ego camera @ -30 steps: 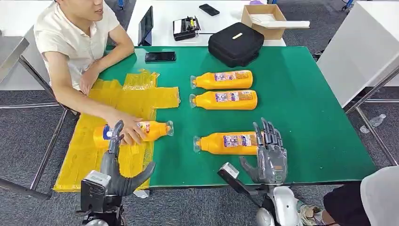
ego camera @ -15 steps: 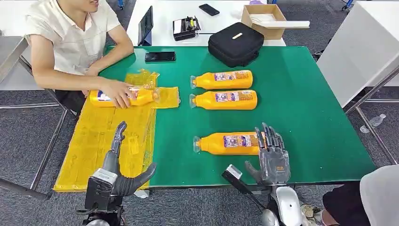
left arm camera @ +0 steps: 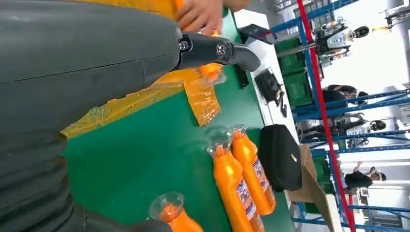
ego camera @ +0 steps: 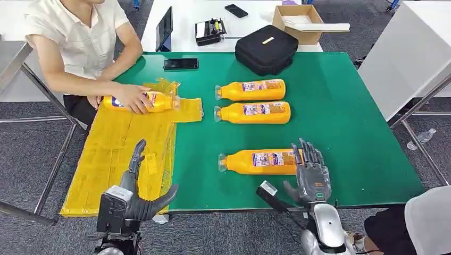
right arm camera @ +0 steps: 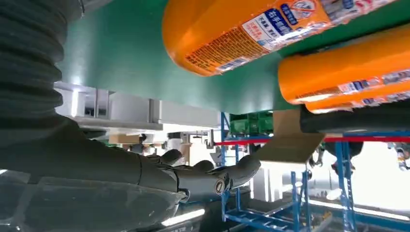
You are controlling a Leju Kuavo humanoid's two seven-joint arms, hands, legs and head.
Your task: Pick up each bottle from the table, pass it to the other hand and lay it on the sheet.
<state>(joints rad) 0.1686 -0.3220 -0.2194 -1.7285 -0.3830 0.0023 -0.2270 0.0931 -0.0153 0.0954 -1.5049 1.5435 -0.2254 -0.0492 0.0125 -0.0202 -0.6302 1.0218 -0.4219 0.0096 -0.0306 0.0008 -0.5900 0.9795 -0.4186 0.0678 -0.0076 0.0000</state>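
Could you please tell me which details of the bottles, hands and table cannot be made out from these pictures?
- Base of the nearest orange plastic bottle: head view, hidden behind the right hand.
- Middle of the orange bottle on the yellow plastic sheet: head view, covered by the person's hand.
- Label print on the two far orange bottles: too small to read.
- Left hand: in its wrist view, the palm is cut off by the picture's edge.
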